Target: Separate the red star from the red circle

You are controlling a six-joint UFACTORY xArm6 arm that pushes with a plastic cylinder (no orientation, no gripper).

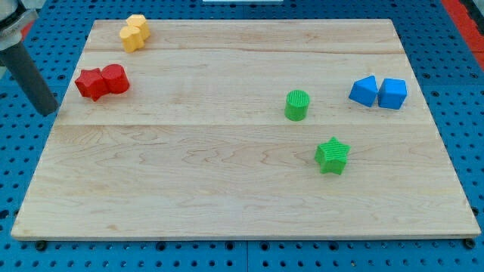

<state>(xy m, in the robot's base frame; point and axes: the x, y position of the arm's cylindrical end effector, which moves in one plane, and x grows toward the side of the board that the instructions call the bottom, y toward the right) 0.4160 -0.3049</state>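
While left of the touching red star [90, 84] and red circle [115, 78], my tip [50, 110].

Board [227, 174]: pale wood, visible grain, matt. Green star [332, 155] & green cylinder [297, 104]: ribbed plastic. Red star [91, 83], red circle [115, 78]: smooth, slight gloss.

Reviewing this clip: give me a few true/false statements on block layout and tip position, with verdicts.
1. The red star block touches the red circle block. True.
2. My tip sits between the two red blocks. False: it is off the wooden board, to their left in the view.
3. The two blue blocks lie near the view's right edge. True.
4. The green star block touches the green cylinder block. False: they are apart.
5. The yellow block lies at the view's bottom. False: top left.
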